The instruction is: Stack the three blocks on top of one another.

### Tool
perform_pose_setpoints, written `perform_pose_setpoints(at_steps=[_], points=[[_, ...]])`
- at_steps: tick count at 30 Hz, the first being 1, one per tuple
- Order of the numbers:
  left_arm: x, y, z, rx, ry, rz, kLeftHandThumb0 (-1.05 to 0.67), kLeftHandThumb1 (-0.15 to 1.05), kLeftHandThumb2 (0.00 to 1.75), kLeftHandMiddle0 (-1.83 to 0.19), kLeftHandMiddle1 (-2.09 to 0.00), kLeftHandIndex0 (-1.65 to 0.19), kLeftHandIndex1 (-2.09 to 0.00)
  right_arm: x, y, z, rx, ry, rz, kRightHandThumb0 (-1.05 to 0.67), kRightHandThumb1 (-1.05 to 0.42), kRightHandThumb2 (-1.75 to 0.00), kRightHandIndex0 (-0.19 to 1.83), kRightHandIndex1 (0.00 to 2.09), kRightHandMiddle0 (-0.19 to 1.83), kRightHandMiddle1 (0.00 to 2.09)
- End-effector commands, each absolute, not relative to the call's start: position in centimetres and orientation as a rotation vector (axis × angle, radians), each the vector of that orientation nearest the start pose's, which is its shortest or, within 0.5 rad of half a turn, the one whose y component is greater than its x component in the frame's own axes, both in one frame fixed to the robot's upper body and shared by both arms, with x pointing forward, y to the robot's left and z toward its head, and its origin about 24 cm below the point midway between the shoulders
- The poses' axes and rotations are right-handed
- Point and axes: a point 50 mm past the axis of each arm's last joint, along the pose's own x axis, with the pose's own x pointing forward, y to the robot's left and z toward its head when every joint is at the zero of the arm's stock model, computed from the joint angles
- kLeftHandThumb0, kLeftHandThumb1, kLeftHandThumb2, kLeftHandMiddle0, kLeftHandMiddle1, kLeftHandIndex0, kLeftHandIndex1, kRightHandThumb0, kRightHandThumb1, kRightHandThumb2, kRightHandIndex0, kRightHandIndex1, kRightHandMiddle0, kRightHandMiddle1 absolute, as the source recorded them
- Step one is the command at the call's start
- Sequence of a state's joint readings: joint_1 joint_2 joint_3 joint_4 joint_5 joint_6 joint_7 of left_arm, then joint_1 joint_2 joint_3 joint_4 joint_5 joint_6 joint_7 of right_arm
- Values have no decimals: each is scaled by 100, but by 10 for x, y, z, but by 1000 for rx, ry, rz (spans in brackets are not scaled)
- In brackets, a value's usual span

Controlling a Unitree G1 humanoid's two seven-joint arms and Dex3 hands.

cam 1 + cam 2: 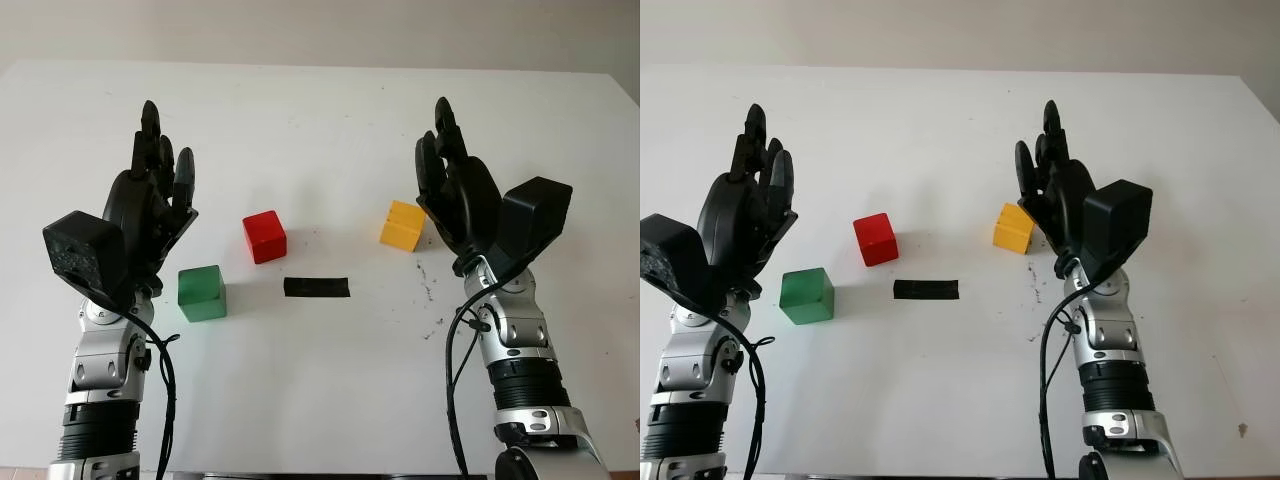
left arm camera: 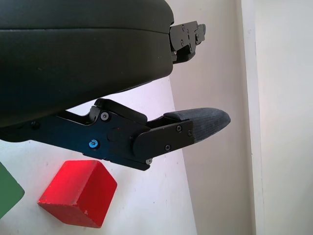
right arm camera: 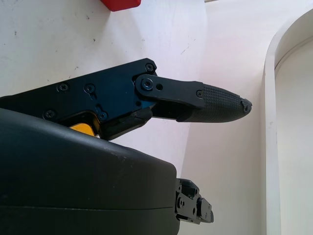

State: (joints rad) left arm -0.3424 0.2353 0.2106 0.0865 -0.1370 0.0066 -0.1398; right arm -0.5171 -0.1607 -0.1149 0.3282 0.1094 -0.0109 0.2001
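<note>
We have all three blocks sitting apart on the white bench [image 1: 320,400], none stacked yet: the red block [image 1: 264,236] near centre, the green block [image 1: 201,292] at its 8 o'clock, the yellow block [image 1: 402,225] out at 3 o'clock. Our left hand [image 1: 150,205] hangs open just beside the green block and our right hand [image 1: 455,190] open beside the yellow, fingers extended and holding nothing, probably poised to approach. A black strip [image 1: 316,287], perhaps tape, may mark the stacking spot.
</note>
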Motion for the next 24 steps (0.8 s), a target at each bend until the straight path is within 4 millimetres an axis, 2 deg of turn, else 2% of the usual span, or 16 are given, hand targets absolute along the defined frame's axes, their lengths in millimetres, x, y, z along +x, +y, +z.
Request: perform_pose_setpoints(at_steps=[1, 11, 15, 18, 19, 21, 24], points=[[313, 216, 139, 72, -303, -1, -62, 105, 64, 19, 0, 19, 0, 347, -167, 127, -40, -220, 180, -72, -105, -58, -19, 0, -19, 0], [313, 215, 138, 81, -300, -2, -62, 105, 64, 19, 0, 19, 0, 347, -170, 127, -41, -211, 177, -73, -105, -57, -19, 0, -19, 0], [312, 221, 146, 165, -315, 29, -63, 105, 61, 15, -4, 16, -2, 348, -171, 135, -30, -234, 177, -72, -105, -56, -19, 0, -19, 0], [311, 224, 160, 321, -346, 71, -61, 105, 56, 3, -9, 8, -7, 349, -171, 139, -31, -250, 176, -72, -105, -57, -19, 0, -19, 0], [311, 224, 166, 411, -367, 93, -62, 105, 52, -8, -13, 0, -11, 349, -171, 141, -29, -254, 176, -72, -105, -57, -19, 0, -19, 0], [309, 222, 180, 586, -397, 120, -63, 105, 43, -17, -15, -8, -14, 350, -172, 144, -30, -265, 170, -71, -105, -56, -19, 0, -19, 0], [304, 213, 200, 866, -393, 115, -71, 105, 27, -10, -8, -12, -14, 350, -174, 148, -37, -281, 161, -72, -105, -55, -19, 0, -19, 0]])
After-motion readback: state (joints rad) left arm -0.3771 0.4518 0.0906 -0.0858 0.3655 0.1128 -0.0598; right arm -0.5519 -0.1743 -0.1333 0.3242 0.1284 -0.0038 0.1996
